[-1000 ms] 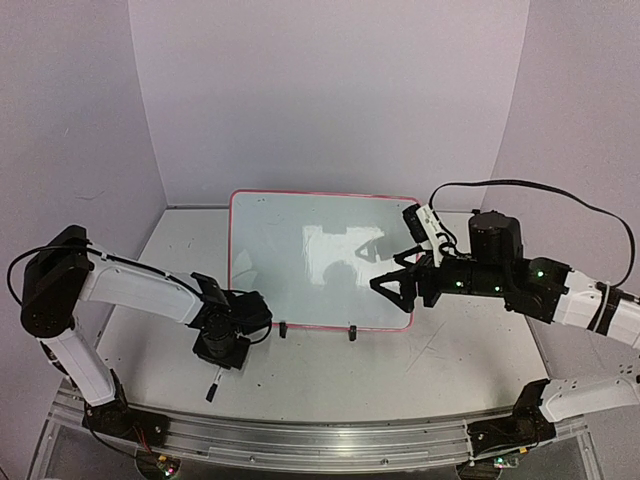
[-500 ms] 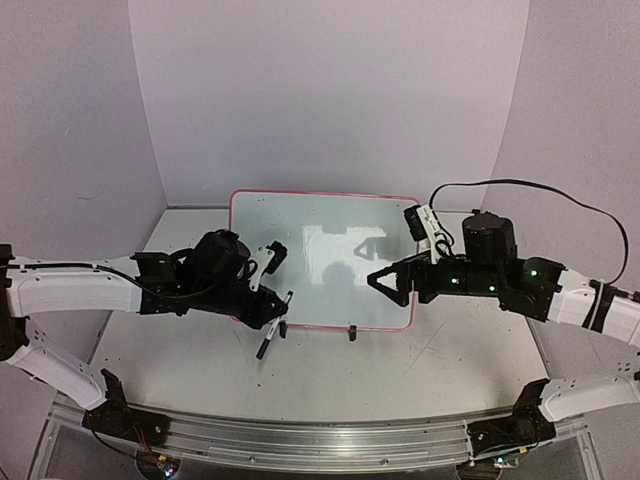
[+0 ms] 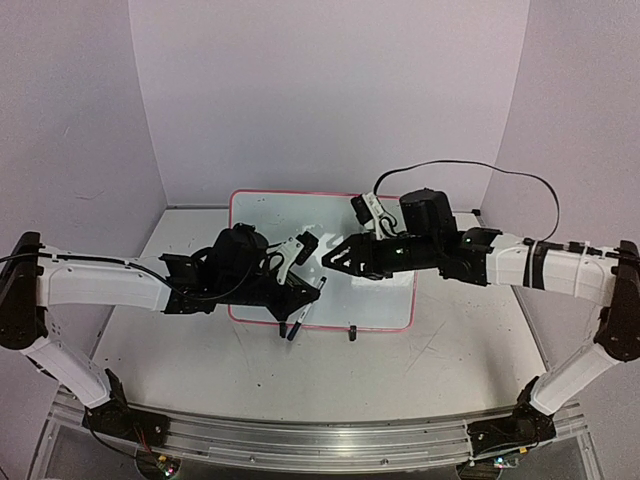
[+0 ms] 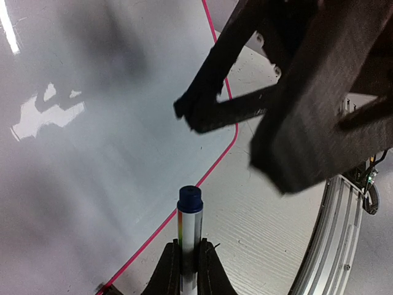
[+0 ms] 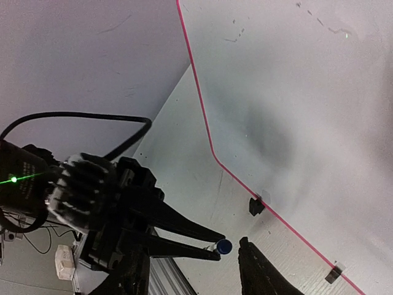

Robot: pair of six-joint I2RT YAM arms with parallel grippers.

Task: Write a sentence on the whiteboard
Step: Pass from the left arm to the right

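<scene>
The marker [image 4: 190, 230] is clenched in the left gripper [image 4: 189, 261] and has been carried from lower left to mid-frame. The right gripper [image 3: 330, 260] has been swung in beside its cap, apparently to uncap it; its jaws are parted. Beyond, the whiteboard [image 3: 262, 218] lies flat at centre.

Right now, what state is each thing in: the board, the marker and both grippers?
whiteboard: lying on the table, no writing visible.
marker: blue cap on, gripped by its body.
left gripper: shut on the marker.
right gripper: open, empty, beside the marker's cap.
</scene>
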